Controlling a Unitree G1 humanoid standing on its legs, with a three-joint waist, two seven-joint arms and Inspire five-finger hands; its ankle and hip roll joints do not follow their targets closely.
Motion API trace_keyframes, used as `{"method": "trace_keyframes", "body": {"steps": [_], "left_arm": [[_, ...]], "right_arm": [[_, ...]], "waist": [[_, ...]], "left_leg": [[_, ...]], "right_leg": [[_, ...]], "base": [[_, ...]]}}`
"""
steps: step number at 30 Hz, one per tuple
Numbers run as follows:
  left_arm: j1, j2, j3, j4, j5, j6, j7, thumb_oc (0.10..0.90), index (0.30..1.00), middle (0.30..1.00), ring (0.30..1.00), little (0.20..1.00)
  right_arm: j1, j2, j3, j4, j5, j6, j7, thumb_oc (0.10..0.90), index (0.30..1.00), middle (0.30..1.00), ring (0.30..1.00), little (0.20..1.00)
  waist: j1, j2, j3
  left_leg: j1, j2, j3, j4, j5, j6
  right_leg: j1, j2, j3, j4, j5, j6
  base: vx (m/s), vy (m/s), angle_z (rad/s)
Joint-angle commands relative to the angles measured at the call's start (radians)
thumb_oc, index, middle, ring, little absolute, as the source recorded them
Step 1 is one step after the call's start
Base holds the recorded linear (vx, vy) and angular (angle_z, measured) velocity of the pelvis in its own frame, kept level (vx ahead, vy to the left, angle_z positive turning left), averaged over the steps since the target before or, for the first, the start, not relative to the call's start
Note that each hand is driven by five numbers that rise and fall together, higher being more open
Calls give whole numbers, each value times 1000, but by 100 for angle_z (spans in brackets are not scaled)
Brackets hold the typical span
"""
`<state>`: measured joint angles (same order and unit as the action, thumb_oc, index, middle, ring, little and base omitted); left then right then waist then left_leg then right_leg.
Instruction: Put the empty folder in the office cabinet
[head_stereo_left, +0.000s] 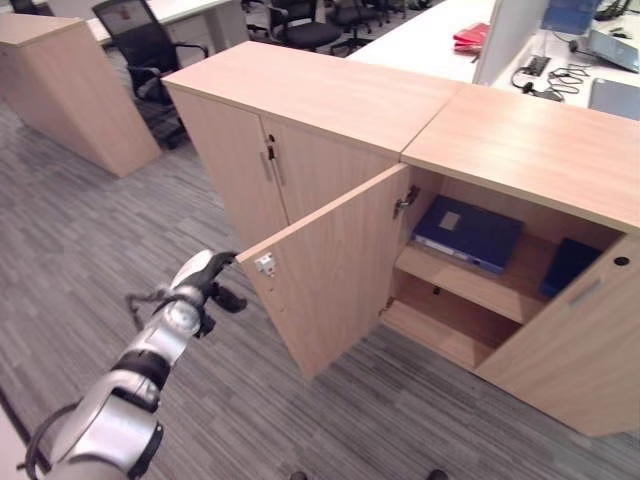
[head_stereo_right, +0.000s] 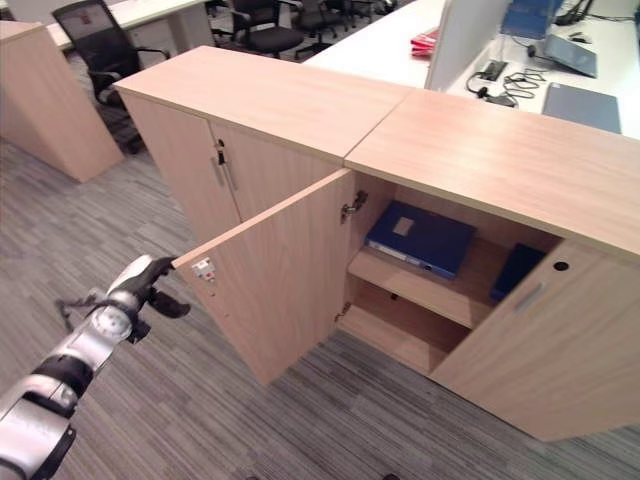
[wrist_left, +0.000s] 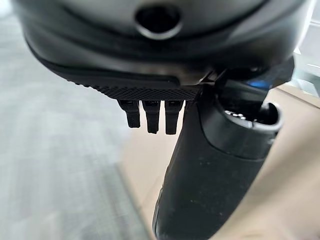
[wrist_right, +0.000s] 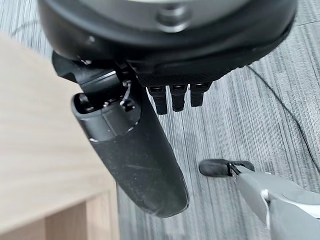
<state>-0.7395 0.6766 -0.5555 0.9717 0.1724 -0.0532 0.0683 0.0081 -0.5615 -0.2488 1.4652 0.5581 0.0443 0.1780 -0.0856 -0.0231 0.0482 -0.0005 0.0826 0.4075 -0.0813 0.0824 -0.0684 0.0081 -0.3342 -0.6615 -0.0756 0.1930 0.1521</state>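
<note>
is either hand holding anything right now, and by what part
Nothing is held. The left hand is at the free edge of the open cabinet door, its fingers spread open. The right hand hangs empty above the floor. The blue folder lies on the shelf.

Both eye views look steeply down from head height onto the open cabinet (head_stereo_left: 470, 290), sharing its left door (head_stereo_left: 330, 270) and shelves from slightly offset positions. The left wrist view faces along its hand (wrist_left: 200, 165), very close to that door. The right wrist view looks past its hand (wrist_right: 130, 150) at carpet (wrist_right: 240, 125) beside the cabinet's edge.
</note>
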Motion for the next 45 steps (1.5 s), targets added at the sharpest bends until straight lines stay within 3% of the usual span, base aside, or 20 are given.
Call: {"method": "trace_keyframes", "body": {"steps": [1, 4, 9, 10, 14, 17, 18, 22, 24, 28, 34, 35, 36, 40, 45], "left_arm": [[-123, 7, 49, -73, 58, -83, 46, 800, 900, 900, 900, 900], [-118, 4, 11, -159, 93, -103, 11, 800, 900, 900, 900, 900], [-144, -81, -22, -193, 104, -95, 6, 800, 900, 900, 900, 900], [-128, -96, -48, -216, 91, -97, -13, 800, 900, 900, 900, 900], [-69, -148, -35, -453, -27, -141, -113, 800, 900, 900, 900, 900], [56, -181, -34, -684, -150, -168, -227, 800, 900, 900, 900, 900], [129, -224, -46, -777, -256, -164, -299, 800, 900, 900, 900, 900], [209, -287, -88, -872, -421, -134, -389, 800, 900, 900, 900, 900], [225, -336, -166, -891, -505, -105, -449, 800, 900, 900, 900, 900], [244, -403, -221, -831, -679, -29, -475, 800, 900, 900, 900, 900], [264, -392, -197, -800, -732, -12, -456, 800, 900, 900, 900, 900], [283, -402, -178, -690, -748, 21, -454, 800, 900, 900, 900, 900], [282, -405, -177, -684, -747, 18, -455, 800, 900, 900, 900, 900], [283, -427, -96, -364, -696, 27, -384, 800, 900, 900, 900, 900], [258, -380, -35, -261, -609, -2, -349, 800, 900, 900, 900, 900]], "right_arm": [[-13, -103, -13, 70, 30, -10, -10, 800, 900, 900, 900, 900], [-15, -120, -30, 84, 41, -5, 5, 800, 900, 900, 900, 900], [-50, -31, 25, 73, 54, -20, -34, 800, 900, 900, 900, 900], [-82, 30, 81, 37, 82, -70, -78, 800, 900, 900, 900, 900], [-66, 83, 97, -9, 43, -47, -55, 800, 900, 900, 900, 900], [-55, 92, 92, 6, 13, -50, -48, 800, 900, 900, 900, 900], [-53, 99, 87, 10, 9, -50, -44, 800, 900, 900, 900, 900], [-46, 107, 90, 8, 13, -55, -39, 800, 900, 900, 900, 900], [-54, 109, 105, -5, 27, -59, -38, 800, 900, 900, 900, 900], [-60, 91, 132, -49, 34, -67, -42, 800, 900, 900, 900, 900], [-47, 94, 143, -62, 24, -67, -44, 800, 900, 900, 900, 900], [-30, 112, 157, -53, -2, -62, -46, 800, 900, 900, 900, 900], [-30, 112, 158, -54, -2, -63, -46, 800, 900, 900, 900, 900], [-48, 131, 169, -29, -19, -47, -47, 800, 900, 900, 900, 900], [-56, 134, 174, -16, -12, -44, -45, 800, 900, 900, 900, 900]], "waist": [[20, 9, -16], [15, 4, -18], [11, 3, -18], [13, -1, -22], [9, -7, -13], [13, -13, -15], [17, -18, -11], [19, -22, -13], [11, -26, -9], [-9, -24, -1], [-26, -14, -2], [-45, -4, -7], [-46, -4, -7], [-79, 16, -18], [-91, 32, -23]], "left_leg": [[66, -22, 40, -6, -135, 4], [77, -18, 49, -6, -141, 5], [95, -15, 57, -6, -146, 7], [98, -13, 57, -6, -146, 6], [95, -9, 55, -6, -144, 7], [95, -6, 56, -6, -145, 8], [94, -3, 55, -6, -146, 8], [92, 1, 55, -6, -145, 8], [88, 7, 54, -5, -142, 6], [88, 21, 67, -4, -132, -2], [94, 37, 84, -2, -122, -13], [103, 51, 95, -1, -114, -22], [104, 52, 96, -1, -114, -23], [107, 81, 120, 1, -88, -43], [115, 125, 142, 2, -57, -71]], "right_leg": [[11, 25, 57, 16, -48, 83], [8, 30, 65, 16, -50, 85], [13, 35, 73, 20, -54, 81], [15, 37, 76, 21, -52, 79], [10, 37, 74, 26, -51, 75], [10, 41, 74, 24, -54, 73], [11, 42, 70, 24, -55, 72], [11, 44, 65, 28, -57, 70], [3, 51, 71, 32, -60, 67], [-17, 65, 97, 31, -65, 59], [-27, 81, 120, 25, -74, 46], [-28, 94, 134, 23, -85, 37], [-28, 95, 134, 23, -86, 36], [-32, 124, 160, 17, -103, 18], [-29, 162, 178, 11, -129, -1]], "base": [[24, -26, -28], [21, -11, -14], [10, -10, -6], [-17, -29, -5], [-26, -17, -7], [-7, -7, -3], [-24, -23, -10], [-8, -7, -2], [-49, -57, -1], [-59, -66, -25], [-23, -71, -28], [-7, -81, -24], [-8, -119, -21], [-17, -119, -14], [0, -123, -12]]}}
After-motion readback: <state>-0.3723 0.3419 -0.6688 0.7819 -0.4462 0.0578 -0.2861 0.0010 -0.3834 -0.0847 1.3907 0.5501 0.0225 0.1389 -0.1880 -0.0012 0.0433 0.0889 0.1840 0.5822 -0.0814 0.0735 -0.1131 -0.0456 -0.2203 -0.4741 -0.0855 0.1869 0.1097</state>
